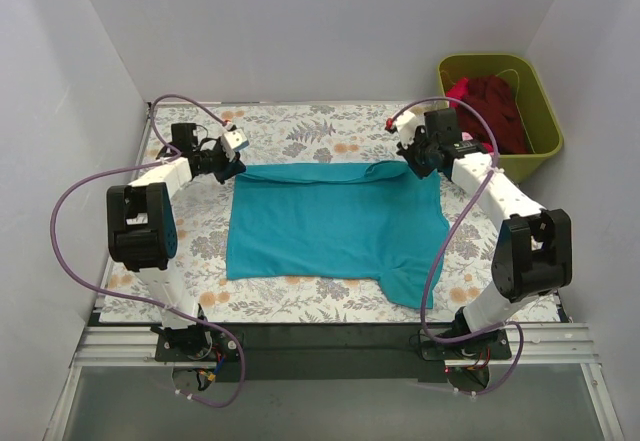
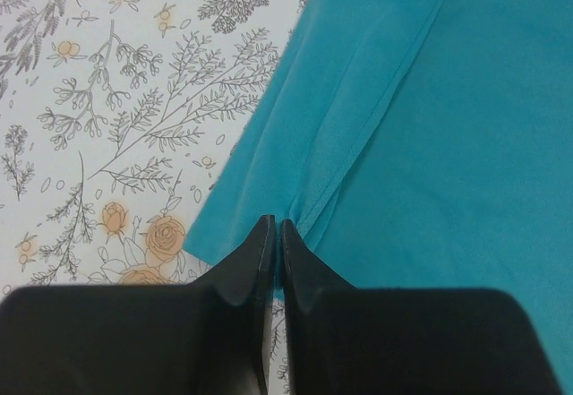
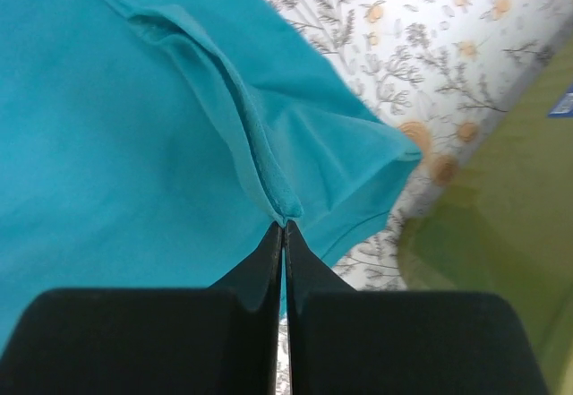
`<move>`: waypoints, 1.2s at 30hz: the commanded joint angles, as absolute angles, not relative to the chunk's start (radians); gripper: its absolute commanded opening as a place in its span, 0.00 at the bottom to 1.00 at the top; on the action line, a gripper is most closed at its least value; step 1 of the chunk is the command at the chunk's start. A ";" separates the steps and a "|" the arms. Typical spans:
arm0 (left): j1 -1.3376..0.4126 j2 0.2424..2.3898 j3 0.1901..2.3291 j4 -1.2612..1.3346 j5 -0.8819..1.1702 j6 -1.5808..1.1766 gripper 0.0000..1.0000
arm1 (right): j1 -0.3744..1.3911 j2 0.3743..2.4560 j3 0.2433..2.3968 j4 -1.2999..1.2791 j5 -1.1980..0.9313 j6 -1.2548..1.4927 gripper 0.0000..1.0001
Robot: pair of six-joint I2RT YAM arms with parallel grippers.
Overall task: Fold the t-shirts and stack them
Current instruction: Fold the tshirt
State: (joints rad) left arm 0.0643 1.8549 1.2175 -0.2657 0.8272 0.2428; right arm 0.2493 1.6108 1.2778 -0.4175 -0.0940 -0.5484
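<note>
Teal t-shirt (image 1: 335, 226) — left gripper (image 2: 276, 225) and right gripper (image 3: 284, 227) pinch its far edge

Left arm (image 1: 165, 173) and right arm (image 1: 488, 183) are showing white links with black joint housings. Purple cables (image 1: 57, 216) are looping off both. Black tapered fingers (image 2: 255, 265) are filling wrist views.

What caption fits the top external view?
Left gripper and right gripper pinch the far corners of the teal t-shirt on the floral table; maroon shirt in olive bin.

readable text: none | marks: blue patch (image 3: 562, 101) on bin (image 3: 483, 234) | illegible
</note>
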 commanded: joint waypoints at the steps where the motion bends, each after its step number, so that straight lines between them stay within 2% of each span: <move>1: 0.072 1.796 1.195 -0.278 0.822 0.295 0.00 | 0.271 1.549 1.220 -0.419 -0.120 -0.514 0.01; 13: 0.074 1.781 1.146 -0.337 0.811 0.357 0.00 | 0.278 1.534 1.108 -0.434 -0.110 -0.511 0.01; 36: 0.077 1.802 1.152 -0.354 0.756 0.351 0.00 | 0.278 1.488 1.057 -0.469 -0.140 -0.541 0.01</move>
